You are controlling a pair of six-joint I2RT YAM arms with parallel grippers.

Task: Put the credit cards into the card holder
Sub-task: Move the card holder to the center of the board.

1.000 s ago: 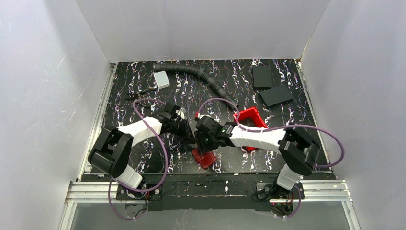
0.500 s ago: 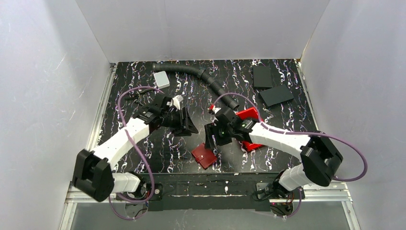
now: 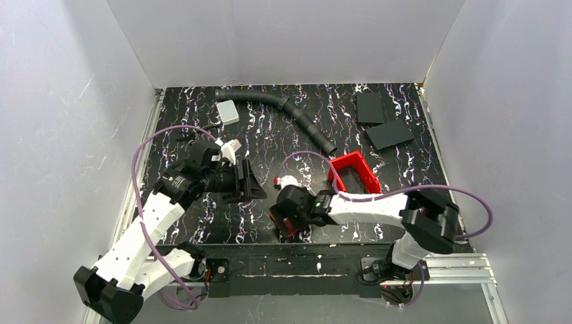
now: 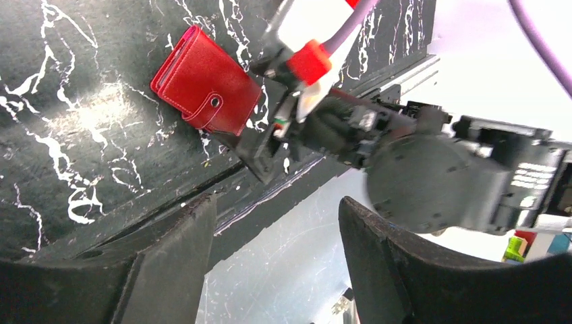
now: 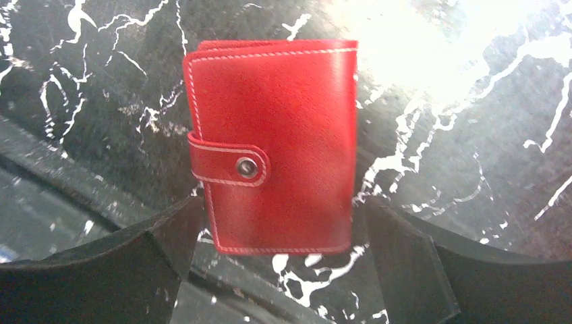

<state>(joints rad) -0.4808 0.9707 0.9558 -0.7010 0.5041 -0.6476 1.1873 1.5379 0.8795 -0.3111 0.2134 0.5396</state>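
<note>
**While straddled but not yet gripped: card holder under right claw**

Though folded and snapped at the clasp, lying squarely in reach: flat on the desk, close to its near rail, with the red bin beyond and to the right of the card holder.

Right claw: directly above the card holder, spread wide, gripping nothing, one finger off each long edge. Long axis of the card holder: crosswise to the line between those fingers, hence a pinch across the short width on closing. Clasp tab: wrapped round the long edge at the left of the right wrist view, next to that side's finger.

Left claw: also apart and bare, off to the left of the card holder and beyond it, well apart, looking back at it. Clearly the nearer arm: the right.

Judged next: drop and pinch the width, or steady one edge for unsnapping. Risk: sliding the thin fold along the desk instead of lifting it.

Pale rectangle, far beyond and left of the card holder: too small to tell whether a card.
</note>
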